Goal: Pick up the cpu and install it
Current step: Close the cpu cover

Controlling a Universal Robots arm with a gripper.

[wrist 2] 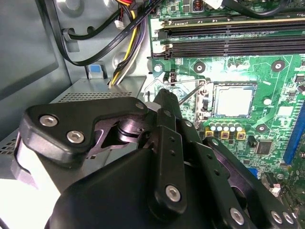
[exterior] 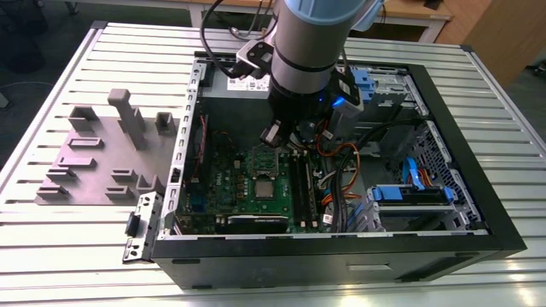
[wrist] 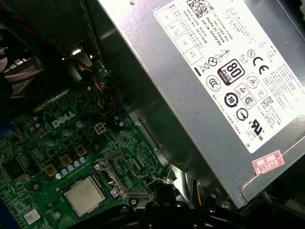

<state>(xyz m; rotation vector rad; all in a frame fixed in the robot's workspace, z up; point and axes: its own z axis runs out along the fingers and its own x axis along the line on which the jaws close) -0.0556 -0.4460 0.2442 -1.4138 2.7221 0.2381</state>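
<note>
The cpu (exterior: 265, 189) lies flat in its socket on the green motherboard (exterior: 213, 185) inside the open computer case (exterior: 341, 256). It shows as a silver square in both wrist views (wrist 2: 233, 101) (wrist: 86, 194). The silver socket frame (wrist: 119, 179) stands hinged open beside it, and its wire lever (wrist 2: 190, 90) is raised. My gripper (exterior: 290, 142) hangs above the board at the frame's end, a short way from the cpu. Its black fingers (wrist 2: 164, 102) come together to one tip by the lever, shut with nothing between them.
The big grey power supply (wrist: 224, 71) with a white label stands close beside the gripper. Cable bundles (exterior: 341, 160) and blue drive bays (exterior: 410, 192) fill the case's right side. Memory slots (wrist 2: 228, 36) run past the socket. A grey fixture block (exterior: 102, 153) sits on the slatted table's left.
</note>
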